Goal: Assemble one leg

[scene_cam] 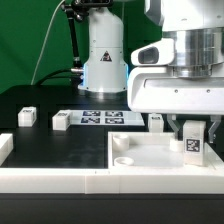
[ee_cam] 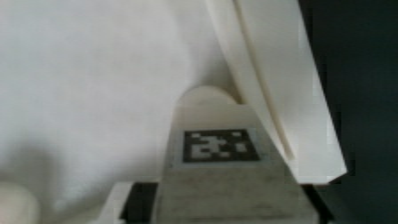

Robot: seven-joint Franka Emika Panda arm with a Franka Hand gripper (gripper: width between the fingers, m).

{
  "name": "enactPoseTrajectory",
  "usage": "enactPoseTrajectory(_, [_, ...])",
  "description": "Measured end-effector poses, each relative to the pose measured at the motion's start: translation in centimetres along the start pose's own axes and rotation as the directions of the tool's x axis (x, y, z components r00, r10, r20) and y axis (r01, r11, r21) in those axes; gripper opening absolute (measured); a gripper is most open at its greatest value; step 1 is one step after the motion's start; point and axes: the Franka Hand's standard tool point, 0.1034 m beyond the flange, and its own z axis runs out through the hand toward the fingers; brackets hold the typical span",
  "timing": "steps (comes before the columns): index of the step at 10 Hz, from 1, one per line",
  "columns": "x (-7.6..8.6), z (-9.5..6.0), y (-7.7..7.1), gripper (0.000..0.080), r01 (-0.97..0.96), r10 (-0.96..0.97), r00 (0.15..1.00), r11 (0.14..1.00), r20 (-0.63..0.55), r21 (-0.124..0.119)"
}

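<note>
My gripper is shut on the leg, a small white block with a black-and-white tag on its face. It holds the leg upright inside the large white tray, near the tray's front corner at the exterior view's right. In the wrist view the leg sits between my dark fingers, its end close to a round socket beside the tray's wall. I cannot tell whether the leg touches the tray floor.
Three more small white legs stand on the black table. The marker board lies between them. A white angled fence runs along the front left. The robot base stands behind.
</note>
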Motion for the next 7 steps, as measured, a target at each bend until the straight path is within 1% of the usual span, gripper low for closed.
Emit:
enactPoseTrajectory(1, [-0.05,0.02,-0.04,0.0288,-0.097,0.097,0.995,0.995,0.003,0.004])
enactPoseTrajectory(2, [-0.14,0.06,-0.11,0.0289,-0.263,0.263,0.965,0.965,0.003,0.003])
enactPoseTrajectory(4, [-0.21,0.1,-0.19,0.0289,-0.447,0.447,0.894,0.894,0.002,0.004])
enactPoseTrajectory(5, [-0.37,0.16,-0.32,0.029,-0.602,0.602,0.798,0.798,0.005,0.011])
enactPoseTrajectory(6, [-0.41,0.18,-0.35,0.029,-0.707,0.707,0.708,0.707,0.005,0.019])
enactPoseTrajectory(7, [-0.37,0.18,-0.33,0.029,-0.771,0.771,0.637,0.636,0.007,0.023])
